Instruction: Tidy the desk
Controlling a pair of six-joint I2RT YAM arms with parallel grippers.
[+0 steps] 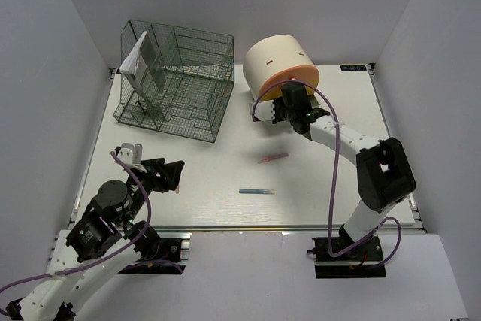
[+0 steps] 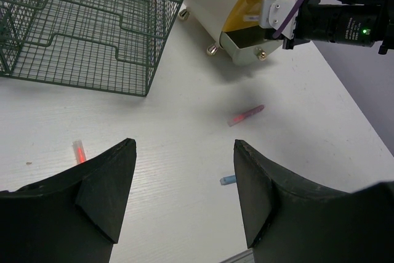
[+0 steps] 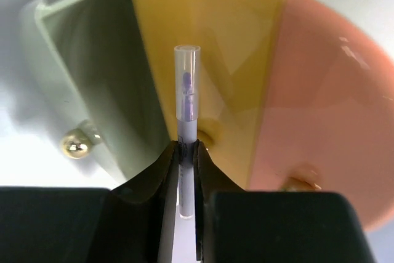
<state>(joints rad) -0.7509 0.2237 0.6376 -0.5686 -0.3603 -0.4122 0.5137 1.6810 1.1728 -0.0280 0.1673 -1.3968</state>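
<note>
Right wrist view: right fingers (image 3: 169, 173) clamped on a slim white pen with clear cap and purple tip (image 3: 186, 90). The pen stands upright between them, cap end toward the open drawer (image 3: 92, 72) of the cream cylindrical drawer unit with orange-yellow front (image 1: 278, 62). The unit stands at 1 o'clock on the white rectangular tabletop (image 1: 210, 208), which runs from the arm bases to the far wall.

Step in hand, by my reading: pen into drawer. To do it well:
- Shift toward 9 o'clock in the wrist view, so the pen clears the yellow front panel and sits over the drawer cavity.
- Tip the cap down.
- Let go only once the pen is inside the walls.

Right arm reaches long to 1 o'clock, elbow raised, wrist facing the unit. Left fingers (image 2: 104, 183) spread wide, holding nothing, high over the tabletop at 8 o'clock, arm folded near its base.

Loose pink pen (image 1: 272, 158) and blue pen (image 1: 257, 191) lie near centre. Dark green wire rack (image 1: 176, 80) at 11 o'clock.
</note>
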